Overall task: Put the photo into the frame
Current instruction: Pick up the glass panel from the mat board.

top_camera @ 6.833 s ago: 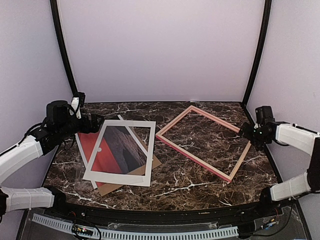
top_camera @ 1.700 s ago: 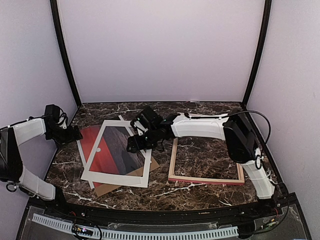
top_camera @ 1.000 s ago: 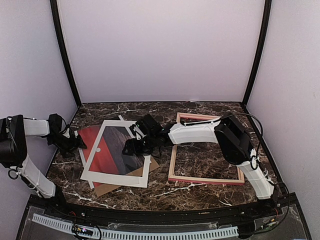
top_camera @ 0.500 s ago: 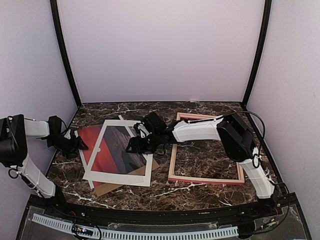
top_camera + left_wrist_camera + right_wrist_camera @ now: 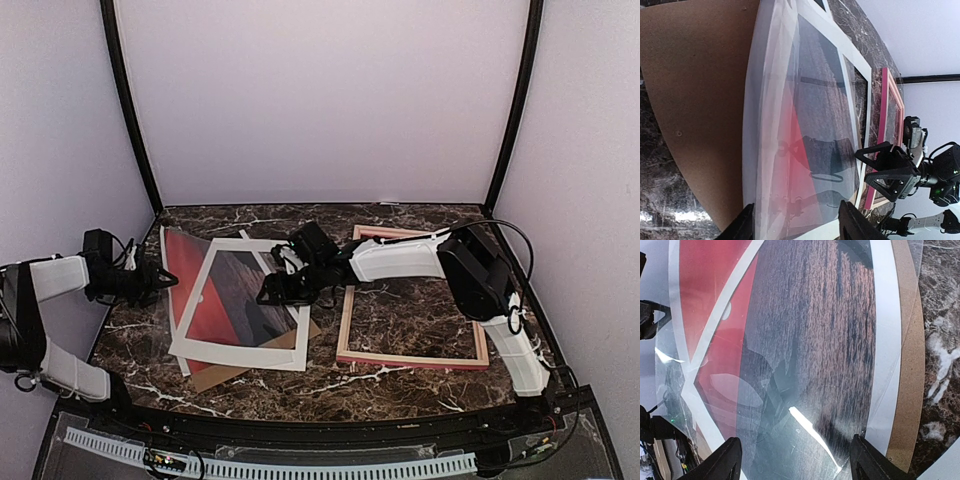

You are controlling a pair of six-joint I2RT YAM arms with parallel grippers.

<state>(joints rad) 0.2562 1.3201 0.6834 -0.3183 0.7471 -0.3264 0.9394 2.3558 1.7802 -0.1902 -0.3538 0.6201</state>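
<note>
The photo [image 5: 200, 300], red-orange and dark, lies under a white window mat [image 5: 240, 350] and a clear sheet, on a brown backing board [image 5: 215, 375]. Its left edge is tilted up off the table. My left gripper [image 5: 155, 285] is at that raised edge; in the left wrist view its jaws [image 5: 797, 225] stand wide apart around the edge of the photo [image 5: 790, 150]. My right gripper [image 5: 272, 292] is open over the mat's right side, low over the clear sheet on the photo [image 5: 705, 290]. The pink frame [image 5: 410, 358] lies flat to the right, empty.
The backing board shows beside the stack in the left wrist view [image 5: 695, 75] and the right wrist view [image 5: 912, 365]. The frame's pink edge [image 5: 887, 115] lies just beyond the stack. Booth walls stand close on the left, back and right of the marble table [image 5: 400, 385].
The left edge of the photo stack has risen off the table at my left gripper, and the stack has shifted slightly right. My right gripper has moved left over the mat. The frame has been turned square.
</note>
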